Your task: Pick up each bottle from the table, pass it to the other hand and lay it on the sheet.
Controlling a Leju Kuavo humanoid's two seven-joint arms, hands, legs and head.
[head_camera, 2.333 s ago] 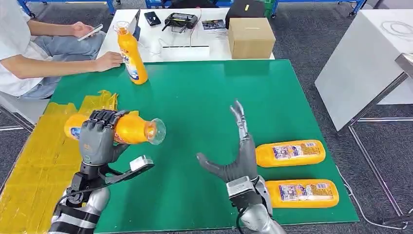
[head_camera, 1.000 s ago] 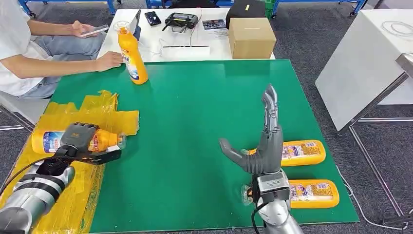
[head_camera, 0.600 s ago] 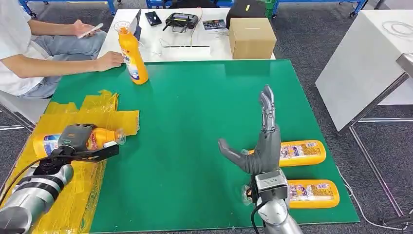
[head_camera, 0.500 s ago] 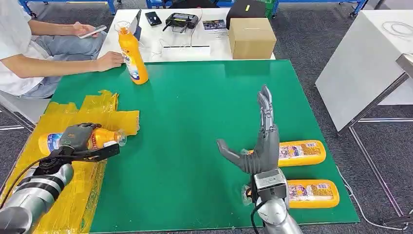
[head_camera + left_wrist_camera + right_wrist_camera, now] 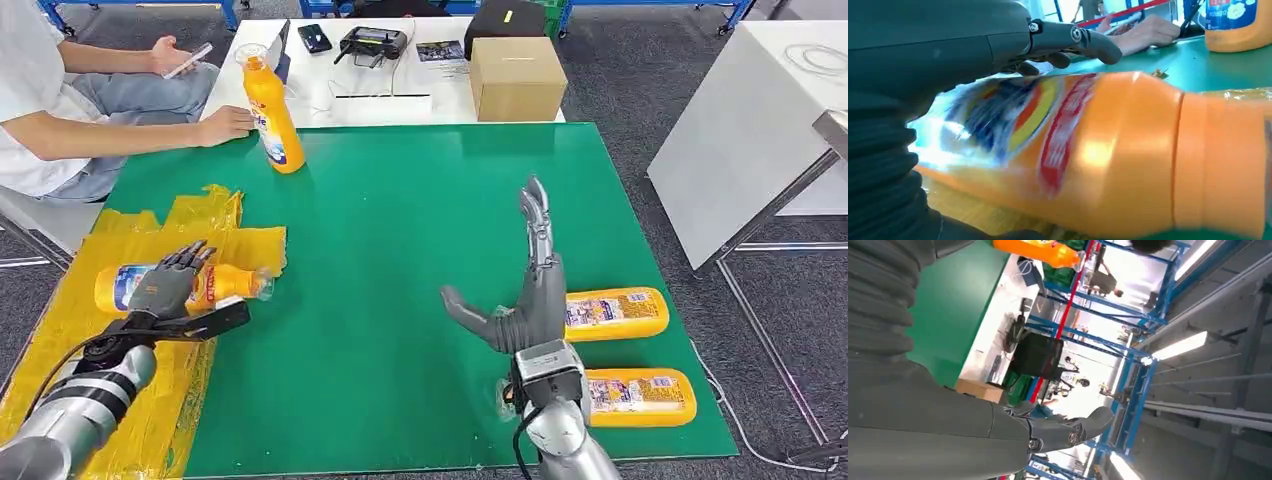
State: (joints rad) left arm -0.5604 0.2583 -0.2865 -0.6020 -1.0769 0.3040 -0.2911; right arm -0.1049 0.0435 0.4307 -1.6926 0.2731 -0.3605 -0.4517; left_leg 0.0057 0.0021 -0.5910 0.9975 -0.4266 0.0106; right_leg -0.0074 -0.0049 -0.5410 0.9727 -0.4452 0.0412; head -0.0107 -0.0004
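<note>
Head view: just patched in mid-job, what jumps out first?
The orange bottle lying on the crumpled yellow sheet at the green table's left edge, with the left robot hand spread over it. Next, the right robot hand raised, open, fingers pointing up, beside two more bottles lying flat at the table's right edge. One bottle stands upright at the far edge near a seated person's hand.

1 orange bottle (image 5: 190,285) lies on the yellow sheet (image 5: 90,360); 2 bottles (image 5: 612,313) lie on green table (image 5: 400,230).
</note>
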